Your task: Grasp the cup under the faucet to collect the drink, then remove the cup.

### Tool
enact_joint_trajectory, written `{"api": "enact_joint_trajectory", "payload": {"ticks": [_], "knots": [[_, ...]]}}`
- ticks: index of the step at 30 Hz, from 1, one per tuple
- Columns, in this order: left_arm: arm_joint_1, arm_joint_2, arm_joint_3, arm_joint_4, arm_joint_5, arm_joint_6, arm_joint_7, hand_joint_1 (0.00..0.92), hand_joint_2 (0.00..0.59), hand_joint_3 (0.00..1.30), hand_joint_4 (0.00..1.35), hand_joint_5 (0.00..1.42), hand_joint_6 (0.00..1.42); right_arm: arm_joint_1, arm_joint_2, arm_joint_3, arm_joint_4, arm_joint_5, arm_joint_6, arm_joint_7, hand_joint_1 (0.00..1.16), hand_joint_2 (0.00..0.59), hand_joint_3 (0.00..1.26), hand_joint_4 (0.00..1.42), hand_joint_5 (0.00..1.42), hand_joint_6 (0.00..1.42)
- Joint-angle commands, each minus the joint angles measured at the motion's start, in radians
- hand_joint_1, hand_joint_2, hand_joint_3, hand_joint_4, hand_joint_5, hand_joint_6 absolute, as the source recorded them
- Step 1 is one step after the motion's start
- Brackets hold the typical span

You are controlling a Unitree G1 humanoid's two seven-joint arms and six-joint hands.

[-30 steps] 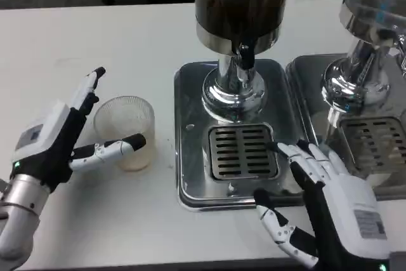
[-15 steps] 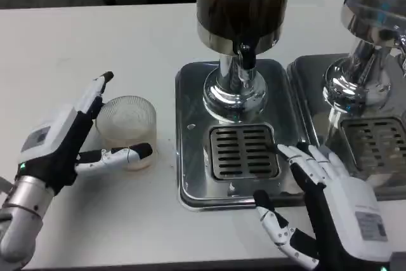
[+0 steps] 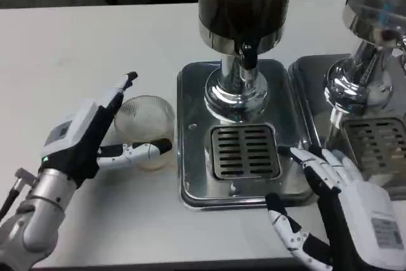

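Observation:
A clear plastic cup [image 3: 147, 125] stands on the white table just left of the steel drip tray [image 3: 190, 103]. My left hand [image 3: 95, 138] is closing around it, with the thumb across its near side and a finger along its far side. The black faucet [image 3: 246, 55] juts from the dark drink dispenser [image 3: 244, 4] above the slotted grate [image 3: 244, 152], and nothing stands on the grate. My right hand [image 3: 346, 204] lies open at the tray's front right corner, fingers spread and holding nothing.
A second dispenser [image 3: 371, 42] with its own tray and grate [image 3: 374, 144] stands at the right edge. Bare white table [image 3: 76, 49] stretches to the left and behind the cup.
My left hand has closed in on the cup and pushed it to the right, toward the drip tray. The right hand has shifted slightly to the right.

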Motion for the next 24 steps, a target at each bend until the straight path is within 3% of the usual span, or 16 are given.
{"api": "enact_joint_trajectory", "payload": {"ticks": [1, 11, 19, 24], "knots": [[-0.003, -0.029, 0.008, 0.019, -0.035, -0.011, -0.044, 0.343, 0.043, 0.15, 0.16, 0.41, 0.38, 0.02, -0.007, -0.014, -0.027, 0.007, 0.011, 0.009, 0.37, 0.414, 0.26, 0.23, 0.13, 0.06], [0.021, -0.04, 0.035, 0.013, -0.1, -0.015, -0.059, 0.389, 0.052, 0.29, 0.31, 0.6, 0.67, 0.024, -0.013, -0.016, -0.04, 0.019, 0.008, 0.03, 0.37, 0.408, 0.26, 0.25, 0.14, 0.06], [0.039, -0.038, 0.045, -0.005, -0.086, -0.028, 0.025, 0.439, 0.07, 0.48, 0.52, 0.85, 1.04, 0.013, -0.015, -0.015, -0.039, 0.037, -0.001, 0.048, 0.38, 0.406, 0.26, 0.25, 0.14, 0.06], [0.044, -0.04, 0.049, -0.014, -0.08, -0.036, 0.084, 0.451, 0.062, 0.57, 0.61, 0.94, 1.17, 0.01, -0.017, -0.017, -0.038, 0.048, -0.004, 0.053, 0.38, 0.406, 0.26, 0.25, 0.13, 0.06]]}}
